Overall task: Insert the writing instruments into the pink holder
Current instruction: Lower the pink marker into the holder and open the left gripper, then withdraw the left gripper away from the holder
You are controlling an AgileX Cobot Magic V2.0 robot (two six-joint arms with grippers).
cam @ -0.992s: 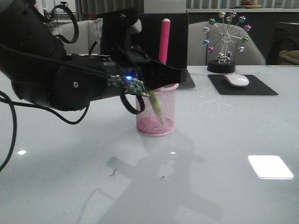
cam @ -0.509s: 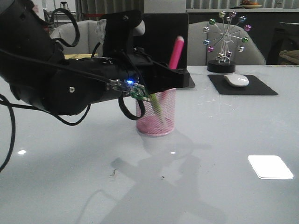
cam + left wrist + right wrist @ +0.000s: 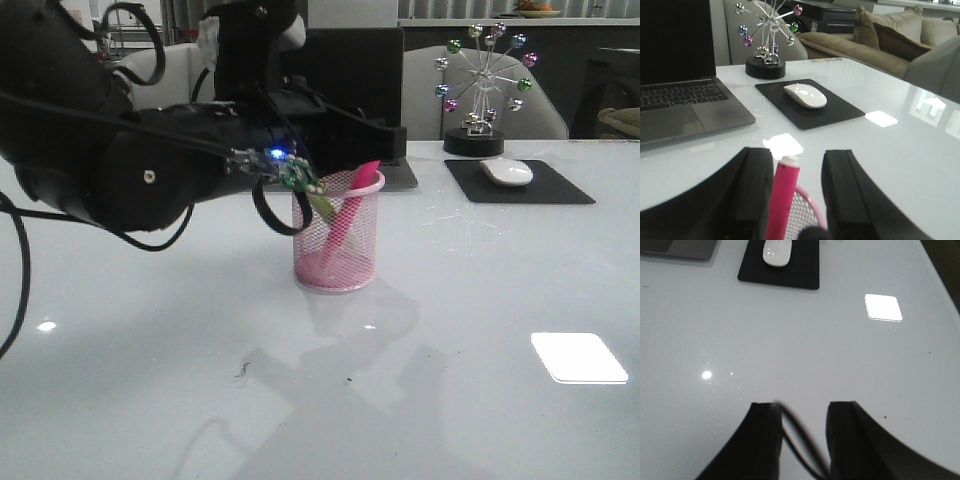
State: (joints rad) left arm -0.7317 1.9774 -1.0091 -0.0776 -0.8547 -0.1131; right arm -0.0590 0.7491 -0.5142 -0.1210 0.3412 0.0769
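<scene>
Left wrist view: we see our left gripper (image 3: 796,200) spread, gripping nothing, pink highlighter (image 3: 782,200) leaning between its fingers inside pink holder (image 3: 337,232).

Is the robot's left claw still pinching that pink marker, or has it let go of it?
Apart. In the left wrist view the pink marker stands between the left gripper fingers with a gap on each side; the front view shows it leaning in the pink holder.

Dim, glare patches on table (image 3: 480,290), soft focus
</scene>
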